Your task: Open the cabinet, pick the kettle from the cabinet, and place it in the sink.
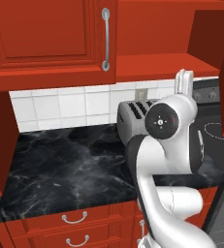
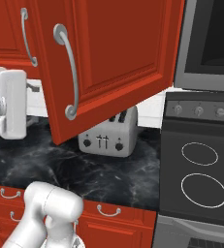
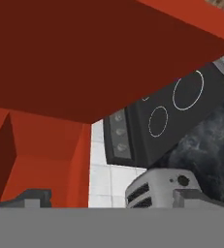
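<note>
The red wall cabinet (image 1: 50,38) has its left door shut, with the long silver handle (image 1: 105,38) on it. Its right door (image 2: 113,58) is swung wide open toward me. My gripper (image 1: 184,81) hangs in front of the open cabinet, above the toaster. In the hand view my gripper (image 3: 116,198) is open with nothing between its fingertips (image 3: 33,196), and it looks at the inner face of the open door, with the stove beyond. The kettle is hidden from view. The sink is out of view.
A silver four-slot toaster (image 2: 108,134) stands on the black marble counter (image 1: 70,164) against the white tiled wall. A black stove (image 2: 200,164) lies to the right with a microwave (image 2: 210,43) above it. Red drawers (image 1: 74,218) run below the counter.
</note>
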Robot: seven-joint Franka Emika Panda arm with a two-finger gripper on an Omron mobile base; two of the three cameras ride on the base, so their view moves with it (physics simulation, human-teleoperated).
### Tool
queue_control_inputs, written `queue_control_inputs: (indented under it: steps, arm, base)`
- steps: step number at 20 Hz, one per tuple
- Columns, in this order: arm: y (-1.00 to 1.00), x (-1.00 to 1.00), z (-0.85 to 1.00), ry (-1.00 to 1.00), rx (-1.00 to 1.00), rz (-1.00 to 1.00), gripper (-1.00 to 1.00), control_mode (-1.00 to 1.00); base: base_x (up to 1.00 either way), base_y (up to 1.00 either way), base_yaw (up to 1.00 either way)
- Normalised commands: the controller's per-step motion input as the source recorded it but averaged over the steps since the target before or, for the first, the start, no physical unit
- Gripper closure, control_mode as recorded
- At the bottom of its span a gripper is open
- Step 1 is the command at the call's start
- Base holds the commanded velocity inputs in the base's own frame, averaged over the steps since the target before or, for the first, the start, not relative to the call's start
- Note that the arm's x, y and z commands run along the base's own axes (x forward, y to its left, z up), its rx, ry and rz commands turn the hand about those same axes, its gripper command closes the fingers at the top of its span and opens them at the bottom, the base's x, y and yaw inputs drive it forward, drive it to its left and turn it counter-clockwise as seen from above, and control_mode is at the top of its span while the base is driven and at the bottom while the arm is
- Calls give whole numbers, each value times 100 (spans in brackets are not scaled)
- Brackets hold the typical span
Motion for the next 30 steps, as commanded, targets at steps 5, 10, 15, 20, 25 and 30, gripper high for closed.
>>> queue_control_inputs:
  steps: [5, 10, 15, 20, 25, 30]
  arm:
    - [-12, 15, 0, 0, 0, -26, -100, -100]
    - [-29, 6, 0, 0, 0, -24, -100, -100]
    - [-26, 0, 0, 0, 0, -22, -100, -100]
    - [-31, 0, 0, 0, 0, -18, -100, -100]
    - [-38, -4, 0, -4, 0, -15, -100, -100]
    - [-46, -14, 0, -6, 0, -12, -100, -100]
  base:
    - [0, 0, 0]
    - [0, 0, 0]
    - [0, 0, 0]
    - [0, 0, 0]
    - [0, 0, 0]
    - [0, 0, 0]
